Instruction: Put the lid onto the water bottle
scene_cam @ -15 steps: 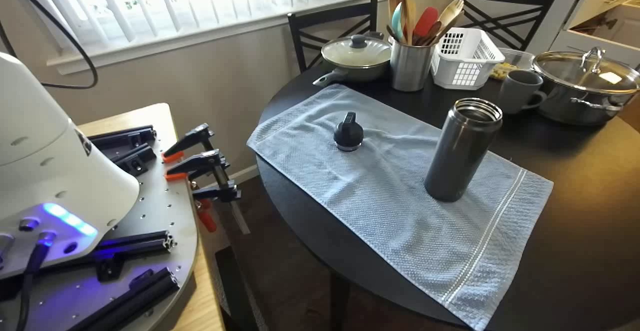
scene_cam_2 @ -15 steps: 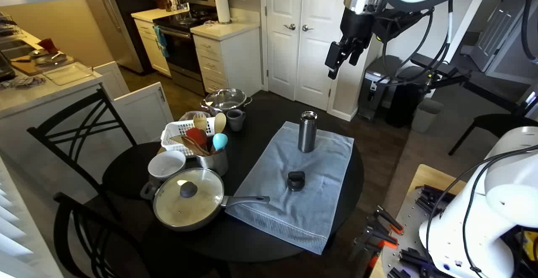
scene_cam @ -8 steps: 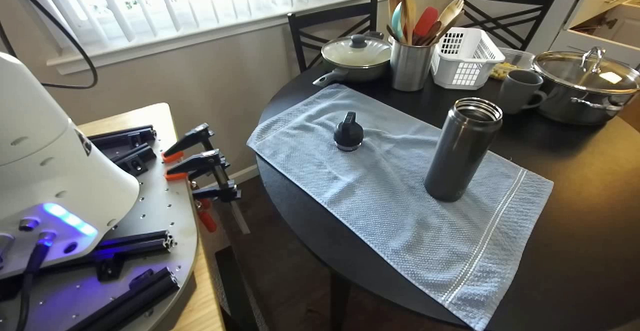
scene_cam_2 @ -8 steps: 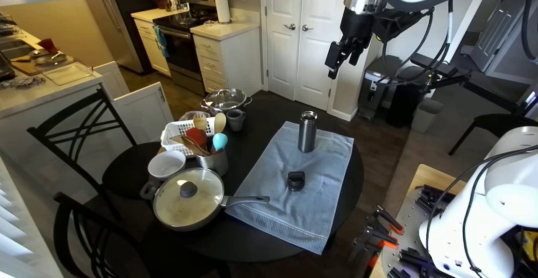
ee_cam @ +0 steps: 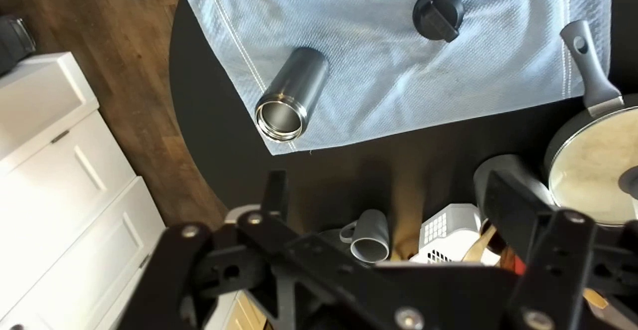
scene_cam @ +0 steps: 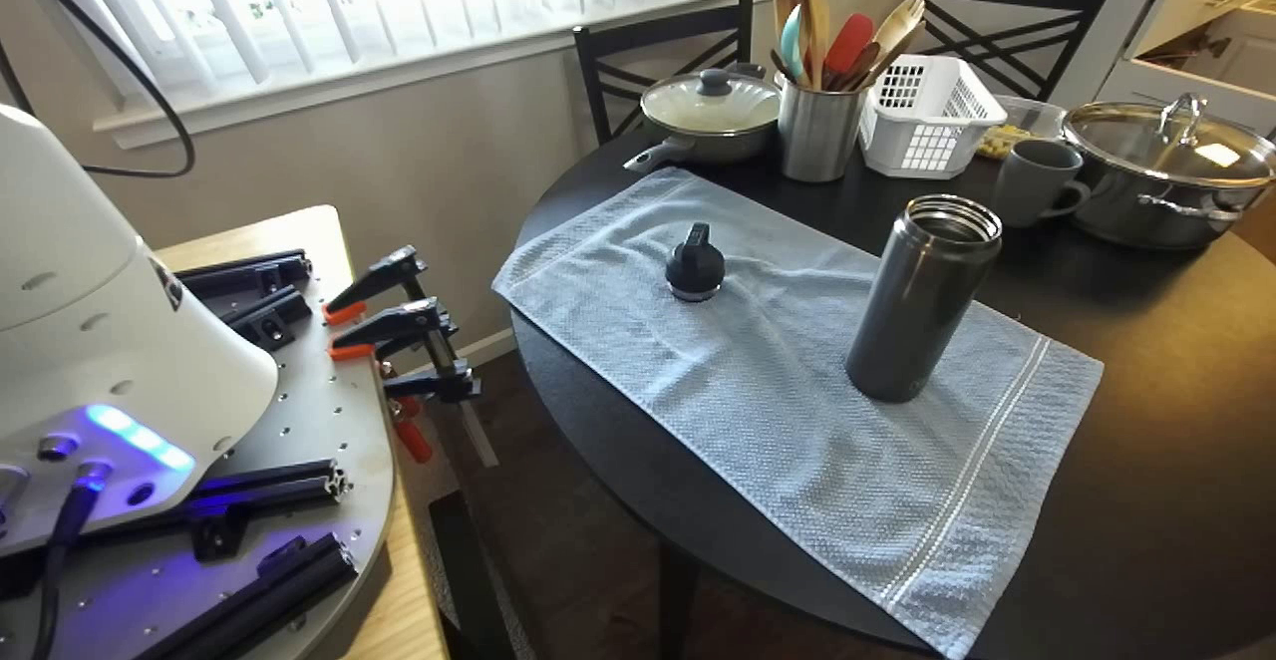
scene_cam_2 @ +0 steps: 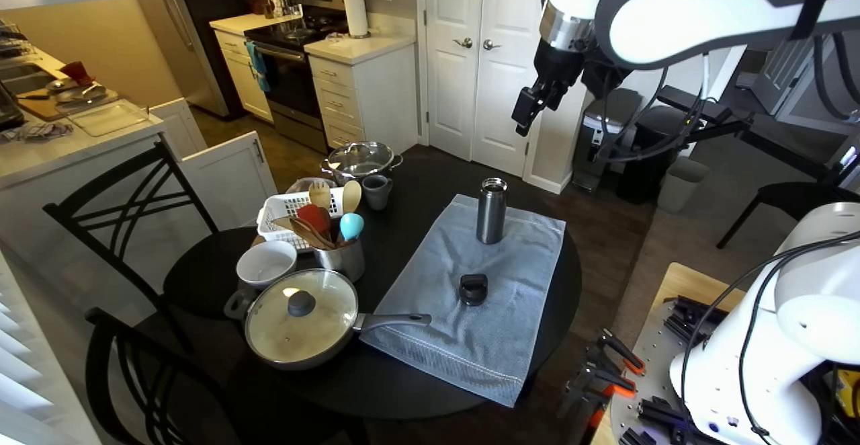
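The lid, a small black round cap with a raised loop, rests on the blue-grey towel in both exterior views (scene_cam: 695, 266) (scene_cam_2: 474, 290) and in the wrist view (ee_cam: 437, 16). The water bottle, a dark grey metal cylinder, stands upright and uncapped on the same towel (scene_cam: 912, 311) (scene_cam_2: 492, 213). Its open mouth and side also show in the wrist view (ee_cam: 301, 81). My gripper (scene_cam_2: 535, 103) is high above the table, apart from both. In the wrist view my gripper's fingers (ee_cam: 392, 195) are wide apart with nothing between them. The gripper is out of the exterior view nearest the bottle.
The towel (scene_cam: 758, 381) lies on a round black table (scene_cam: 1146, 481). Along one side stand a lidded pan (scene_cam_2: 302, 324), a utensil holder (scene_cam: 819, 132), a white basket (scene_cam: 927, 127), a grey mug (scene_cam: 1037, 181), a pot (scene_cam: 1146, 206) and a white bowl (scene_cam_2: 267, 265).
The arm and gripper have moved slightly down and to the left in an exterior view within the last half second. The lid, bottle and towel have not moved.
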{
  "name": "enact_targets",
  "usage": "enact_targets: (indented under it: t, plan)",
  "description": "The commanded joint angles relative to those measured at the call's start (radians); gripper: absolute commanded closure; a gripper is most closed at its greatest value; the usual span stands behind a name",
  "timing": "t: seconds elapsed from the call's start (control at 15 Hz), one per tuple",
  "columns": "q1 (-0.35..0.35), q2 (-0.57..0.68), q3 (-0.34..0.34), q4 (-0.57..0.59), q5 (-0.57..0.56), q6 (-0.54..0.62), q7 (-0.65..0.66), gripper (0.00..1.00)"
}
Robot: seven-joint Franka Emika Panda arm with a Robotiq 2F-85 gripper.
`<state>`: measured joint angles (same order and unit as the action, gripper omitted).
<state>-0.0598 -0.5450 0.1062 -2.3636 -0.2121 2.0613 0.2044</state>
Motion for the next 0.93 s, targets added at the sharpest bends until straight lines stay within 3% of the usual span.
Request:
enact_targets:
  t: [0.0,0.47,0.73,0.8,0.87]
  plan:
    - [0.021,0.057,-0.025,-0.12,0.0,0.193,-0.026,0.0]
    - [0.114,0.297,-0.061,-0.203,0.135,0.441,-0.176,0.0]
    - [0.133,0.423,-0.041,-0.168,0.155,0.466,-0.203,0.0]
    - [0.125,0.368,-0.041,-0.198,0.14,0.454,-0.169,0.0]
    - [0.128,0.394,-0.038,-0.189,0.139,0.455,-0.169,0.0]
